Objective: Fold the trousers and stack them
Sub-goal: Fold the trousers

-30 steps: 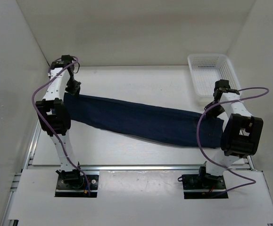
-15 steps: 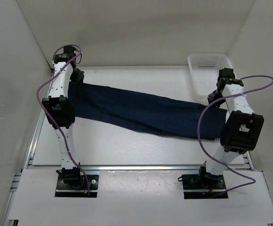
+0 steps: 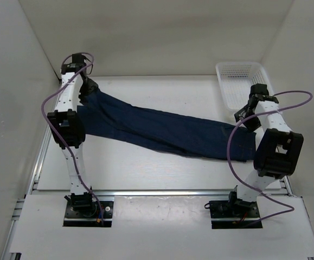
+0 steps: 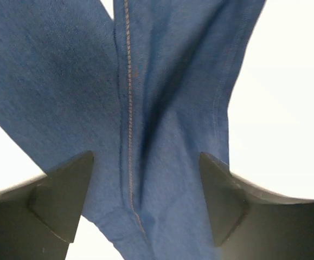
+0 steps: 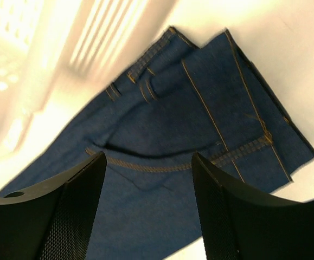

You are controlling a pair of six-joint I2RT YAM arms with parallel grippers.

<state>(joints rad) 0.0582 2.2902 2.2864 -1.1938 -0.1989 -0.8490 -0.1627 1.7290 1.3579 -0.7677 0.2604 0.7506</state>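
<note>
Across the table, outstretched trousers.

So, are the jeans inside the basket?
No, the jeans lie stretched across the table, wholly outside the basket.

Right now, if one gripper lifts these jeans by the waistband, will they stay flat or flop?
Probably flop: the trousers lie limp with creases along their length, so unheld parts would likely sag. Stitched seams suggest fairly heavy denim, which may drag on the table.
</note>
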